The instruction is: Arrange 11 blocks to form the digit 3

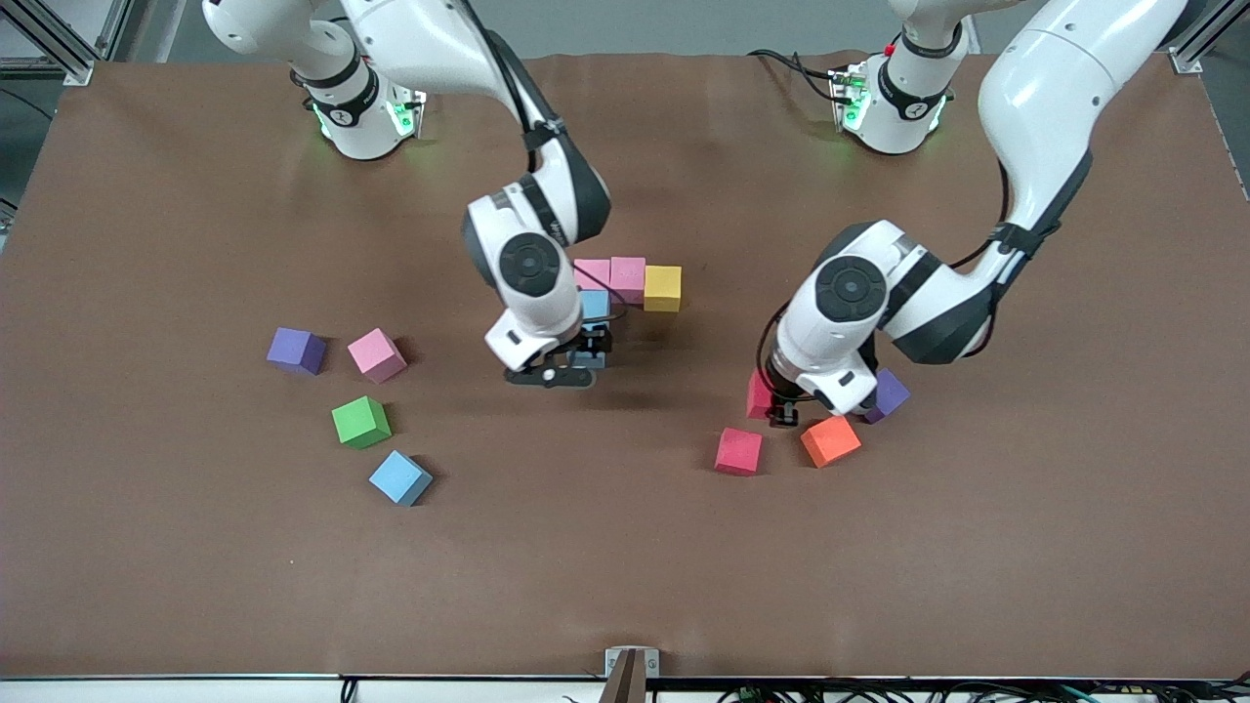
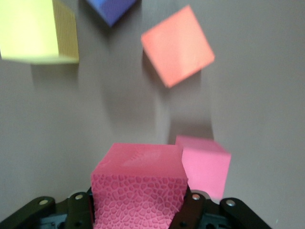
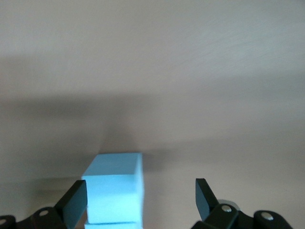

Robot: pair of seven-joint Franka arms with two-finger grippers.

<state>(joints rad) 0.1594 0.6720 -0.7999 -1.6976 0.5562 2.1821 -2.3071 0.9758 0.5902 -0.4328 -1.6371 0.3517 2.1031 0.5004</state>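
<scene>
Red block is clenched in my left hand beside the orange block, lower middle of frame, while my released right hand is up above a light blue block of the digit 3 at centre; coming back down askew could, I judge, knock it crooked.

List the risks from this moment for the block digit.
1. The left gripper is shut on a red block with an orange block and another red block close by; lowering may nudge them.
2. The right gripper, jaws open, is up above the light blue block in the column; coming back down might shift it.
</scene>
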